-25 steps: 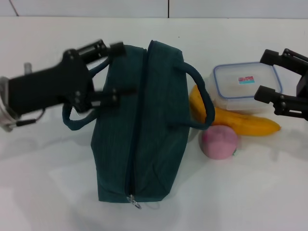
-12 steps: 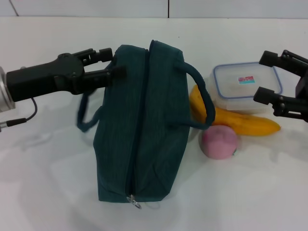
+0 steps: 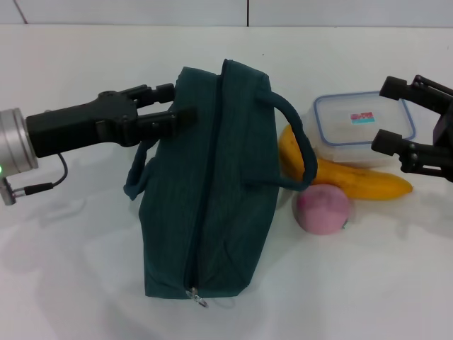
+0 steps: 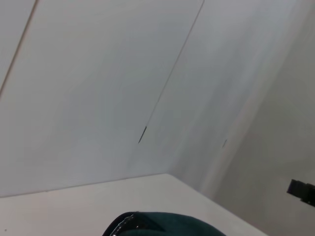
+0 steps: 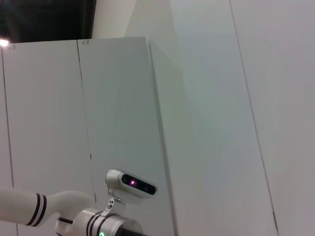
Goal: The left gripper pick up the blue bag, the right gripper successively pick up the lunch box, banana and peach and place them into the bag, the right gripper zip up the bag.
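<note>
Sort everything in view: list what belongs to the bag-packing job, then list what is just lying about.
Part of the job:
- blue bag, unzipped
- lunch box
- banana
- peach
- left gripper, at the bag's upper left side
- right gripper, open beside the lunch box

Just there:
- white table
- white wall panels

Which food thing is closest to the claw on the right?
The lunch box. The open right gripper sits right at its edge, while the banana lies in front of the box and the peach is farther still, nearer the bag.
</note>
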Available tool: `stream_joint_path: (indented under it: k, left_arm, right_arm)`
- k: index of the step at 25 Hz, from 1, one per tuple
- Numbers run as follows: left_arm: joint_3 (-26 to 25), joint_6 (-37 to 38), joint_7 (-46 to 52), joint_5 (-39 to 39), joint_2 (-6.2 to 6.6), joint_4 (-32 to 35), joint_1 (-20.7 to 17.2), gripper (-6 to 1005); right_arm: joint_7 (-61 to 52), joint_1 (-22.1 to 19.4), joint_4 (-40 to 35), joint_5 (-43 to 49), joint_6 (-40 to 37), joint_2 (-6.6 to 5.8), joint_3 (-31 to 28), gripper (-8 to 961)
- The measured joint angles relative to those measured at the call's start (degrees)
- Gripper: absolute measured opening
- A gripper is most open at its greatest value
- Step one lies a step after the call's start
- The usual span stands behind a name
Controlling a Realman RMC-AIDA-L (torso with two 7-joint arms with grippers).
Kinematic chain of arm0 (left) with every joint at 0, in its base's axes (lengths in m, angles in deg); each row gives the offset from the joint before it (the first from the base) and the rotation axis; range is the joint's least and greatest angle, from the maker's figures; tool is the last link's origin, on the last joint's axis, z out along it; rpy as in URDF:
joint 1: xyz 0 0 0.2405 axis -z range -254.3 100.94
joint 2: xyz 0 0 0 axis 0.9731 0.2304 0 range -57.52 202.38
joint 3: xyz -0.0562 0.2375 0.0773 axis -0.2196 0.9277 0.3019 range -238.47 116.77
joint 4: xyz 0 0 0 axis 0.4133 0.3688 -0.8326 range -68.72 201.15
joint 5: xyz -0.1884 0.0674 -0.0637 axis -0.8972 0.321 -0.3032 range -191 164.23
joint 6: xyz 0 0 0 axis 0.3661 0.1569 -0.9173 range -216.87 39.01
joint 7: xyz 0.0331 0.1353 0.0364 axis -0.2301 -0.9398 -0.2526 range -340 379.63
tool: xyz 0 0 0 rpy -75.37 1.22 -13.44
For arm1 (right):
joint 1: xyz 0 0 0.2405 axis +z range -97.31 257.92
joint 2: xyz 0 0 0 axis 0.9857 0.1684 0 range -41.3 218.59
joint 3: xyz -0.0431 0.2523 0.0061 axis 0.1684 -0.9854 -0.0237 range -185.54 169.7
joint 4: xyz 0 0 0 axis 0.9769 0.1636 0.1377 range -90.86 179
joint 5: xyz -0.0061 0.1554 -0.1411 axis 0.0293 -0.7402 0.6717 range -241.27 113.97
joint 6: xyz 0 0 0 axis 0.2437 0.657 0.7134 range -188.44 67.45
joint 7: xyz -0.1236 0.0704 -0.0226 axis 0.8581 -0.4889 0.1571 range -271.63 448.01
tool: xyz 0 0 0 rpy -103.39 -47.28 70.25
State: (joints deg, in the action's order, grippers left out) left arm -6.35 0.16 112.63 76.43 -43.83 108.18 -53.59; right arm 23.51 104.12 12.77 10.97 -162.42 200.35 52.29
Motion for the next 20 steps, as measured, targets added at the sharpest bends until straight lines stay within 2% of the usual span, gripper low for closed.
stream_joint_path:
  k: [11, 15, 18, 20]
  left_arm:
    - [-0.2, -2.3, -1.9, 1.9, -1.2, 0.0, 1.0, 824]
    - [-0.3, -2.4, -3.3, 1.4, -1.7, -0.3, 1.0, 705]
    - [-0.4, -2.5, -3.4, 1.4, -2.01, -0.3, 1.3, 622]
    - [-0.4, -2.5, -3.3, 1.4, -2.08, -0.5, 1.8, 574]
  right_arm:
    - [0.7, -1.3, 3.1, -0.4, 0.3, 0.03, -0.4, 868]
    - [2.0, -2.0, 5.9, -0.5, 0.5, 1.32, -3.2, 866]
    - [2.7, -2.2, 10.8, -0.6, 0.6, 3.03, -8.6, 865]
    - [2.8, -2.0, 15.4, -1.6, 0.8, 3.56, -12.3, 864]
